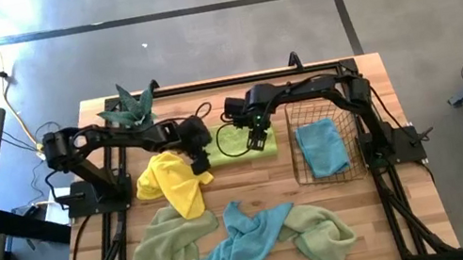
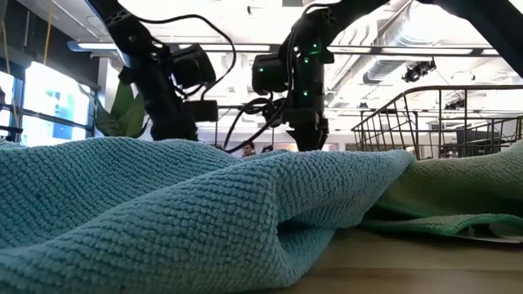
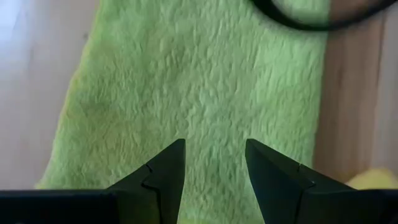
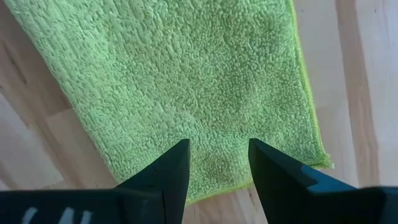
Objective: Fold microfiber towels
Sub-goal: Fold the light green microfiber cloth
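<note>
Wooden slatted tabletop (image 1: 252, 193) carries a soft, floppy lime-green microfiber towel (image 1: 235, 141) (best pinched at its edges), beneath the empty, parted left gripper (image 3: 214, 177) and right gripper (image 4: 219, 169).

Nubbly matt cloth lime towel (image 4: 186, 81) on smooth pale wood table (image 4: 367, 74) (perhaps lightly varnished); wire basket (image 1: 297, 147).
</note>
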You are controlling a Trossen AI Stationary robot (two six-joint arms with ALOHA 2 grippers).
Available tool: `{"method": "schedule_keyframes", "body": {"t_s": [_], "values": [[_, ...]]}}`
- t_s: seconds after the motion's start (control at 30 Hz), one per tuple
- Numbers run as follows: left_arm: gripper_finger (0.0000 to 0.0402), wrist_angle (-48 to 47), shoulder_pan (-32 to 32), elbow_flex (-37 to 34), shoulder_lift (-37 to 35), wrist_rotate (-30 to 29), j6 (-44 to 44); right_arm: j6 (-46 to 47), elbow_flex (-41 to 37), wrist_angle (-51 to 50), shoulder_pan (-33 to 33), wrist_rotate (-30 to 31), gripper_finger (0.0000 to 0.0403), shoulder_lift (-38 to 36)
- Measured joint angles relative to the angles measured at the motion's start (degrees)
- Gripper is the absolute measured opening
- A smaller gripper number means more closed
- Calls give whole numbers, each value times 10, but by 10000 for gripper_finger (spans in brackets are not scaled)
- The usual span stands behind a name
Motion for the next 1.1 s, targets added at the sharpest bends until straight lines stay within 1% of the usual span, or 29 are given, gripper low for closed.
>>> {"method": "schedule_keyframes", "body": {"t_s": [0.17,0.4,0.57,0.63,0.7,0.77,0.8,0.83,0.87,0.97,1.1], "values": [[159,-18,14,1,19,-9,0,0,0,-2,-1,0,158,0],[159,-88,37,4,21,-17,32,0,0,3,-1,0,158,0],[159,-91,63,3,16,-23,38,0,0,7,-1,0,158,0],[158,-81,71,3,10,-33,35,0,0,7,-1,0,158,0],[158,-84,80,7,4,-55,39,0,0,7,-1,0,158,0],[158,-85,92,20,-7,-75,40,-3,0,7,-2,0,158,0],[158,-84,98,28,-13,-76,37,-4,0,7,-3,0,158,0],[158,-89,105,35,-19,-67,27,-4,0,7,-4,0,158,0],[158,-99,111,41,-24,-45,11,-4,0,7,-5,0,158,0],[159,-139,119,56,-35,37,-71,-4,0,7,-9,-1,158,0],[158,-248,120,61,-39,45,-195,-5,0,7,-15,-2,158,-1]]}}
